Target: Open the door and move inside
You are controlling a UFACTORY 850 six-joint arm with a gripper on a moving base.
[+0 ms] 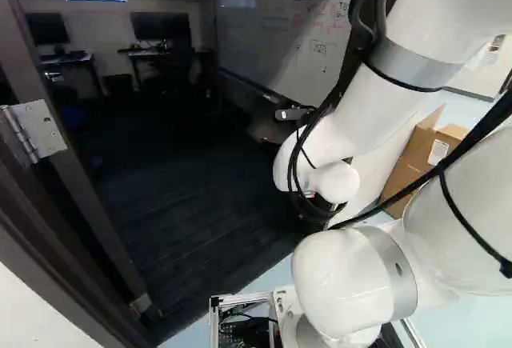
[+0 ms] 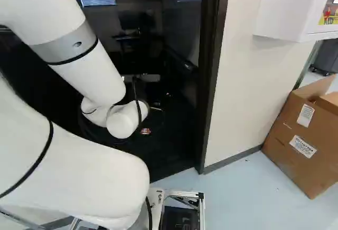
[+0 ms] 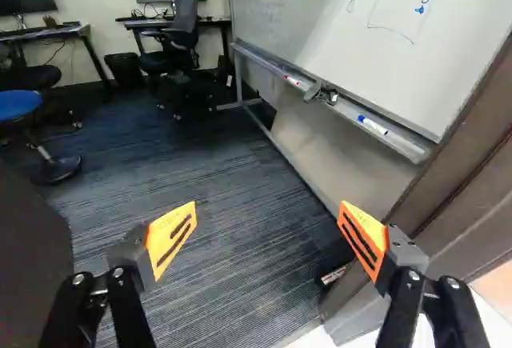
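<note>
A dark-carpeted room lies past the doorway. From left to right, the left base view shows one door standing open at the hinge side, two worktops, one whiteboard and one cardboard box. The tool's two fingers are spread apart.

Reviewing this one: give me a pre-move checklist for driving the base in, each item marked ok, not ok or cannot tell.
1. Way through the door frame open: ok, the room's carpet shows beyond.
2. Pincer free: ok, its fingers stand wide apart with nothing between them.
3. Base inside: not ok, its front is over the pale floor, short of the carpet.
4. Door swung fully back: cannot tell, only the hinge side shows plainly.
5. Cardboard box out of the opening: ok, beside the frame.
6. Side clearance for the base: cannot tell.
</note>
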